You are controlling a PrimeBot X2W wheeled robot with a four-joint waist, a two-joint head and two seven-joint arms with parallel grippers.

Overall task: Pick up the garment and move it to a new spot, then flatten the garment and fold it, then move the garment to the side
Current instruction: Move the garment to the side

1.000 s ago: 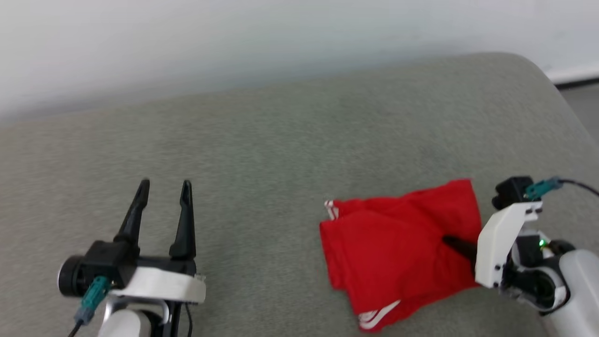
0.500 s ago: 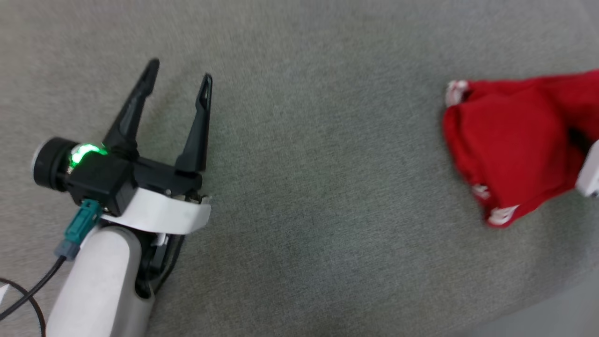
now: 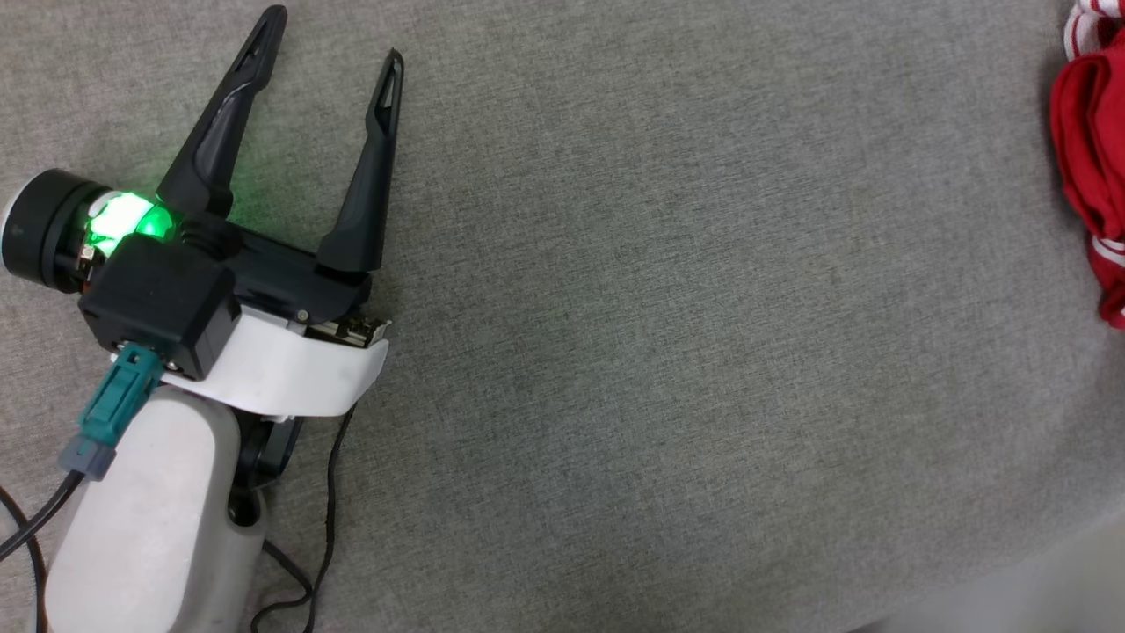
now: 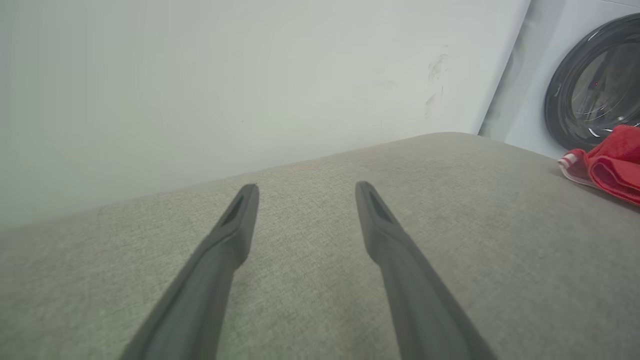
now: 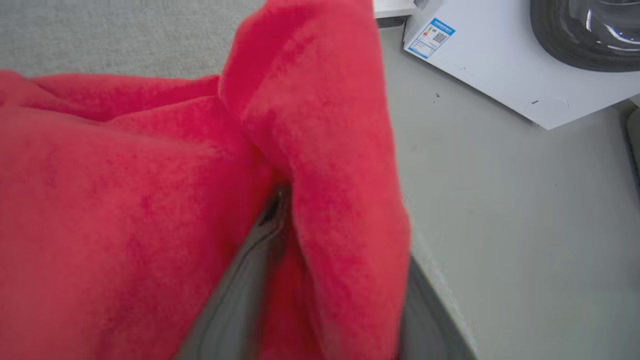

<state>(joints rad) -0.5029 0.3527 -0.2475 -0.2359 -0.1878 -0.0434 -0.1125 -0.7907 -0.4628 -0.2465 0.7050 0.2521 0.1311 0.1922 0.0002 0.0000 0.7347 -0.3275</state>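
Note:
The garment [image 3: 1090, 158] is a bunched red cloth with red-and-white striped trim, lying at the far right edge of the head view. It also sits at the right edge of the left wrist view [image 4: 610, 165]. In the right wrist view the garment [image 5: 125, 200] is very close, and a raised fold of it stands between the fingers of my right gripper [image 5: 340, 210]. Those fingers [image 5: 240, 300] are spread apart, their tips partly buried in cloth. My left gripper [image 3: 334, 35] is open above the grey cushion [image 3: 659, 352], far left of the garment, with nothing between its fingers [image 4: 306, 186].
A white wall [image 4: 200, 75] rises behind the cushion. A white washing machine [image 5: 500, 60] with a dark round door [image 4: 595, 85] stands beyond the cushion's right end, on pale floor [image 5: 500, 225]. The cushion's front edge [image 3: 1011, 571] runs across the lower right.
The head camera has swung down and left, so the garment now sits at the view's right edge and the right arm has left that view. The left gripper stays open above the cushion.

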